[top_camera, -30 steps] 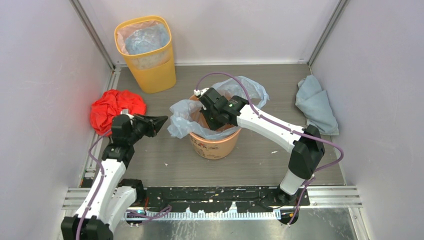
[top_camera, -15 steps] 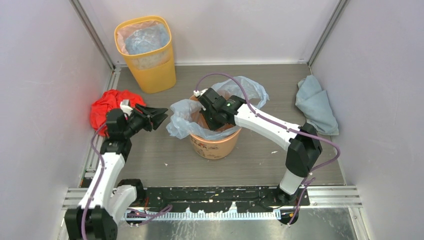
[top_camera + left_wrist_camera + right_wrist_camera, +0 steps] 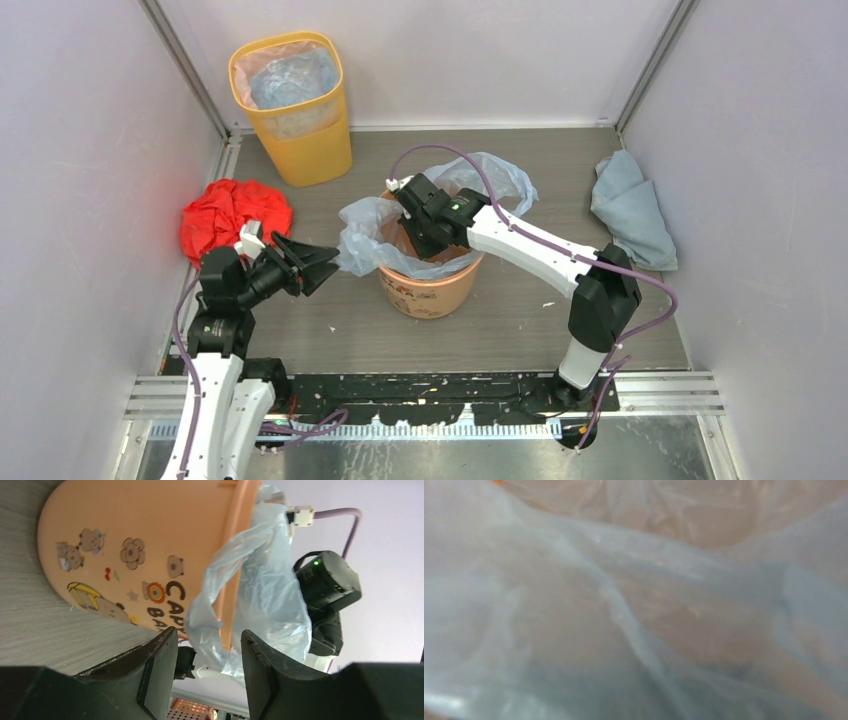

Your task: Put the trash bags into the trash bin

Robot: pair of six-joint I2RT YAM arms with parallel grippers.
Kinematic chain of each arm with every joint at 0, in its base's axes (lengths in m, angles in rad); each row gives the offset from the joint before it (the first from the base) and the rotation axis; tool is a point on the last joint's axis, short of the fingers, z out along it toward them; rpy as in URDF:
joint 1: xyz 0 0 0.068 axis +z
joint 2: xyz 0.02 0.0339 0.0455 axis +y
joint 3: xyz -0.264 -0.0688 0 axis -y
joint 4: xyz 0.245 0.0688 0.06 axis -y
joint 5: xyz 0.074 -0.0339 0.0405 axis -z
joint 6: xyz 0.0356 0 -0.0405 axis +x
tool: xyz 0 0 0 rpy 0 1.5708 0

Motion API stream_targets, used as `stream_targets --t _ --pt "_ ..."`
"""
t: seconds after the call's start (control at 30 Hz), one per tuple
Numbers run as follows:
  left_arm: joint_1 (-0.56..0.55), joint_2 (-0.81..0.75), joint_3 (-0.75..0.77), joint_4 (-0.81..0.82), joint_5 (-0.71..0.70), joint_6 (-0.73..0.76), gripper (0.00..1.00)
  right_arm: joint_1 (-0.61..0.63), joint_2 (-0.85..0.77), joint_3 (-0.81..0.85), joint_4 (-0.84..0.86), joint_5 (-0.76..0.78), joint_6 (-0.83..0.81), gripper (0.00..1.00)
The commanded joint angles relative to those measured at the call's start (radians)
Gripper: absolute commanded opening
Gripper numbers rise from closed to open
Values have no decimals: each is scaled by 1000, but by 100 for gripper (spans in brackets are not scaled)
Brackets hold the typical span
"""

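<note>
Hovering left gripper [image 3: 318, 263], jaws parted, at trash bag [image 3: 362, 238] left overhang, contact unclear | trash bin [image 3: 432, 292] mid-table, bag draped over rim | right gripper [image 3: 434, 246] closed inside bin, fingers hidden

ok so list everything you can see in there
trash bin: one, orange with printed marks, middle of the table
trash bag: one, pale blue and see-through, draped over the trash bin's rim
yellow bin: one, yellow, back left, lined with pale plastic
red heap: one, red, crumpled, left edge
blue-grey bundle: one, blue-grey, right edge
table: one, grey
left gripper: one, black, open, beside the hanging trash bag
right gripper: one, black, shut, down inside the trash bin
</note>
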Motion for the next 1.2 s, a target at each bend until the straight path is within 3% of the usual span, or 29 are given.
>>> stream_targets --t 0.0,0.57,0.97,1.17 --pt "-8 -23 -29 -47 54 28 51 -4 -2 47 6 -3 -12 1" --pt "-9 29 -93 147 50 -106 52 -7 16 61 5 -12 -9 1" --pt "-9 65 -101 249 59 -178 44 -6 25 71 4 -13 -9 1" --pt "-83 61 -103 259 34 -186 44 -6 33 81 1 -15 -12 1"
